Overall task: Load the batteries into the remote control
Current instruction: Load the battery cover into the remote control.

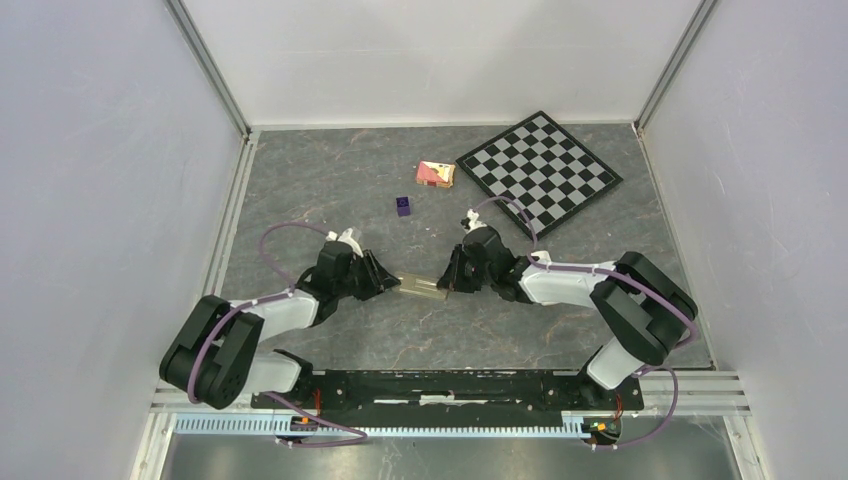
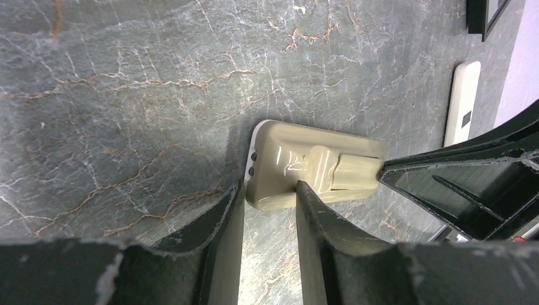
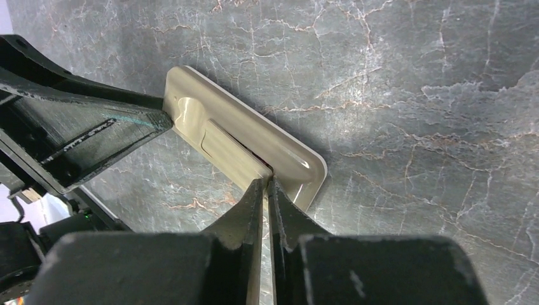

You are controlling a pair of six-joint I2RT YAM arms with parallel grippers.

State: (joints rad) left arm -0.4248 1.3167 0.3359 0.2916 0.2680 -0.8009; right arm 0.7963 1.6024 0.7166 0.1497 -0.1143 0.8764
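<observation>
The remote control lies back up on the table between the two arms, olive-tan, with its battery cover on. My left gripper is at its left end. There the fingers bracket the end's near corner, both tips against it. My right gripper comes from the other end, jaws shut to a thin slit with nothing in it. Its tips rest at the edge of the cover. A small dark purple-blue block sits farther back on the table, apart from both grippers.
A chessboard lies at the back right, with a small pink-and-tan box to its left. A slim white-backed remote lies beyond the tan one in the left wrist view. White walls enclose the table on three sides.
</observation>
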